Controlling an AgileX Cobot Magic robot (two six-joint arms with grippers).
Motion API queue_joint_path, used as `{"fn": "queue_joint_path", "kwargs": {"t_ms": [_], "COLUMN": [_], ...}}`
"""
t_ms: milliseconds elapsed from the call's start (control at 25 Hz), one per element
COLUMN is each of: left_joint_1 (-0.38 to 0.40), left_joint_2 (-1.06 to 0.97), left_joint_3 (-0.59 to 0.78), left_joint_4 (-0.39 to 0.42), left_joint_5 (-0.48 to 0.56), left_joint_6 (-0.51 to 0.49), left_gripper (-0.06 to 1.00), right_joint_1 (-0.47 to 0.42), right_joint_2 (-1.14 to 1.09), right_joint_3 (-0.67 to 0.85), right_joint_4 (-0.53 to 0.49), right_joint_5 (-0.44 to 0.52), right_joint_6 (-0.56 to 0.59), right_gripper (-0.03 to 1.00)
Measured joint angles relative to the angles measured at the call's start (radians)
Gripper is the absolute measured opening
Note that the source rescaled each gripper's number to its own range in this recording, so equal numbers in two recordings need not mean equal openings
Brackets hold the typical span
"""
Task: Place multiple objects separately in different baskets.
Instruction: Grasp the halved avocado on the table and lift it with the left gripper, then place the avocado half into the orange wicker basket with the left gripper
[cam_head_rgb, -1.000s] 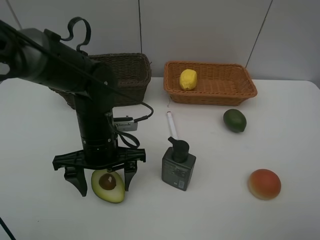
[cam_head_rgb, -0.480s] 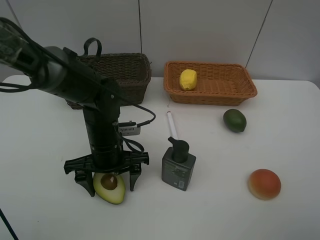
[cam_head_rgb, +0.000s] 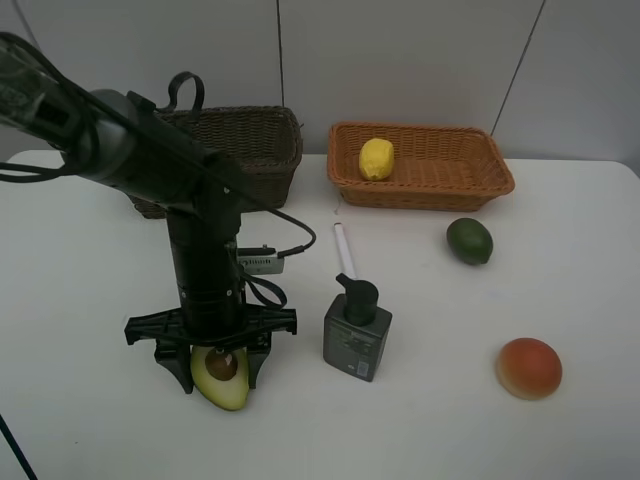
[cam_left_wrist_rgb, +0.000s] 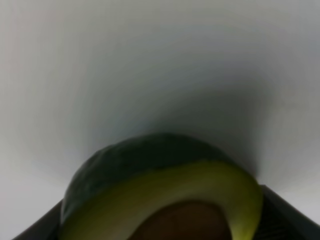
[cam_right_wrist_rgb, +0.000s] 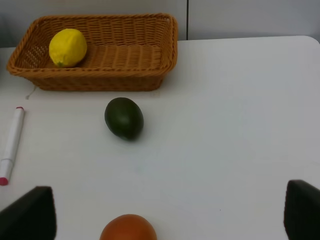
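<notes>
- The left gripper (cam_head_rgb: 221, 366) has narrowed over the last second: its jaws stood wide either side of the halved avocado (cam_head_rgb: 222, 373) and have now drawn in until they press its flanks.
- The avocado lies cut face up on the worktop (cam_head_rgb: 90, 250), near the front edge, not lifted. The left wrist view shows it filling the space between the dark finger ends.
- Judgement: the grasp looks made; the lift and carry to a basket come next.
- The right gripper (cam_right_wrist_rgb: 165, 212) has its jaws spread wide, with nothing between them.
- The orange-tan basket (cam_head_rgb: 500, 178), at the back right, holds one thing: the yellow lemon (cam_head_rgb: 376, 159), at its left end.
- The dark brown basket (cam_head_rgb: 270, 150), at the back left, sits behind the left arm; its inside is hidden from here, so I cannot tell its contents.
- Loose on the worktop: the white marker (cam_head_rgb: 343, 250), the dark pump bottle (cam_head_rgb: 357, 332) just beside the avocado, the dark green fruit (cam_head_rgb: 469, 241) near the orange-tan basket, and the orange-red fruit (cam_head_rgb: 529, 367) at the front right.
- Judgement: sorting is at an early stage; one item is confirmed binned.
</notes>
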Motion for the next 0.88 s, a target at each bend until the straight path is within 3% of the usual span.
{"fn": "queue_joint_path", "kwargs": {"t_ms": [120, 240, 360, 480, 600, 880], "left_joint_1": [0.0, 0.0, 0.0, 0.0, 0.001, 0.018], "left_joint_2": [-0.009, -0.037, -0.043, -0.018, 0.035, 0.272], "left_joint_3": [-0.085, -0.242, -0.441, -0.615, -0.74, -0.834], "left_joint_4": [0.0, -0.011, -0.016, -0.016, -0.015, -0.011], "left_joint_5": [0.112, 0.208, 0.182, 0.018, -0.239, -0.9], "left_joint_6": [0.073, 0.215, 0.368, 0.494, 0.586, 0.631], "left_gripper": [0.65, 0.65, 0.65, 0.65, 0.65, 0.65], "right_joint_1": [0.0, 0.0, 0.0, 0.0, 0.0, 0.0], "right_joint_2": [0.0, 0.0, 0.0, 0.0, 0.0, 0.0], "right_joint_3": [0.0, 0.0, 0.0, 0.0, 0.0, 0.0], "right_joint_4": [0.0, 0.0, 0.0, 0.0, 0.0, 0.0], "right_joint_5": [0.0, 0.0, 0.0, 0.0, 0.0, 0.0], "right_joint_6": [0.0, 0.0, 0.0, 0.0, 0.0, 0.0], "right_gripper": [1.0, 1.0, 1.0, 1.0, 1.0, 1.0]}}
